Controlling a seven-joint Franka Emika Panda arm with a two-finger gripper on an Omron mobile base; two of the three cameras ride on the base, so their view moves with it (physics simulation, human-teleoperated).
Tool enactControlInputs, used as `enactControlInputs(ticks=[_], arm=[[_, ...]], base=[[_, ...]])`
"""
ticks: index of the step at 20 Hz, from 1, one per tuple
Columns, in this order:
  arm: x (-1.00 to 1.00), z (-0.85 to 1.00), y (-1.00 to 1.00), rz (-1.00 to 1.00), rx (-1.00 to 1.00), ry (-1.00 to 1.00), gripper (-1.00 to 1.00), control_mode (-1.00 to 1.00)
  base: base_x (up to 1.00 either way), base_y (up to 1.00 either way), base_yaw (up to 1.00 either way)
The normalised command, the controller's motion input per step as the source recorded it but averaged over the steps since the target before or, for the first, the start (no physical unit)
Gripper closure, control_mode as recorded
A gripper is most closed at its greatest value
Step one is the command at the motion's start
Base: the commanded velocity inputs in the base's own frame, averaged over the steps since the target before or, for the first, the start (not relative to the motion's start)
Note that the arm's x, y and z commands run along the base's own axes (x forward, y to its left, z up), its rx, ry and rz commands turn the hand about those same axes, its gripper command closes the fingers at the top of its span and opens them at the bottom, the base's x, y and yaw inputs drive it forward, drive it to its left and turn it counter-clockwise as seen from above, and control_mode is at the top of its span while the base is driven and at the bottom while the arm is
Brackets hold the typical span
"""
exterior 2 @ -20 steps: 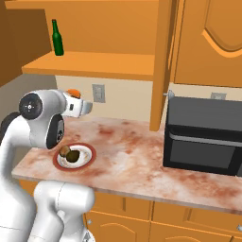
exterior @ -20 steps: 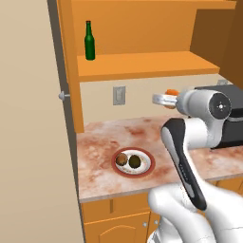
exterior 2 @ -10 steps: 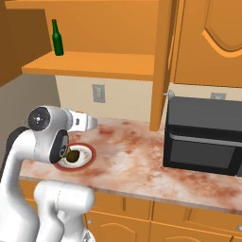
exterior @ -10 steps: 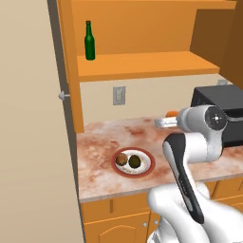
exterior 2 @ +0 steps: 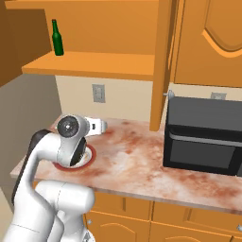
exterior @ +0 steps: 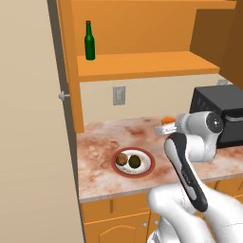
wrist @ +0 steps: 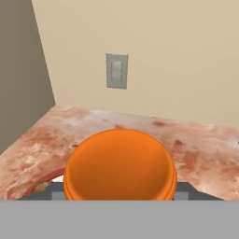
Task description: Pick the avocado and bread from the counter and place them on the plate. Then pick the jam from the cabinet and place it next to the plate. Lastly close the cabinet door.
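Door (exterior: pixel 33 142): orange, swung open at left, knob (exterior: pixel 61 96) on its edge.

Bottle (exterior: pixel 89 41): green, upright at the left end of the cabinet (exterior: pixel 142 65) shelf.

Outlet (exterior: pixel 119 95): set in the wall below the shelf.

Surface (exterior: pixel 99 142): mottled stone, over orange base cabinets.

Plate (exterior: pixel 144 168): red-rimmed, set near the front edge of the surface, toward its left end. Two items are carried on it, touching: bread (exterior: pixel 122 160) on the left, avocado (exterior: pixel 135 161) on the right.

Jam (exterior: pixel 167 120): orange jar, pinched in the hand (exterior: pixel 167 126), held above the surface, right of the plate and nearer the back wall. Contact with the surface cannot be told. In the hand view the jar (wrist: pixel 120 164) is seen close between the finger tips, with the plate rim (wrist: pixel 39 184) at lower left.

Microwave (exterior: pixel 223 116): black, placed at the right end of the surface, against the wall, just behind the arm.
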Motion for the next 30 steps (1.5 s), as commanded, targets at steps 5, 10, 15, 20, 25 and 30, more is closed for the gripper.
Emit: enactControlInputs(ticks=[5,10,15,20,25,30], arm=[[0.99,-0.56,0.05,0.04,-0.03,0.07,1.00,-1.00],[0.97,-0.26,0.00,0.00,-0.01,0.15,1.00,-1.00],[0.23,-0.03,0.00,0.02,0.00,0.07,1.00,-1.00],[0.00,-0.34,0.00,0.00,0.00,0.00,1.00,-1.00],[0.01,-0.38,0.00,0.00,0.00,0.00,1.00,-1.00],[0.18,-0.24,-0.03,0.00,0.00,0.00,1.00,-1.00]], base=[[0.00,0.00,0.00],[0.00,0.00,0.00],[0.00,0.00,0.00],[0.00,0.00,0.00],[0.00,0.00,0.00],[0.00,0.00,0.00]])
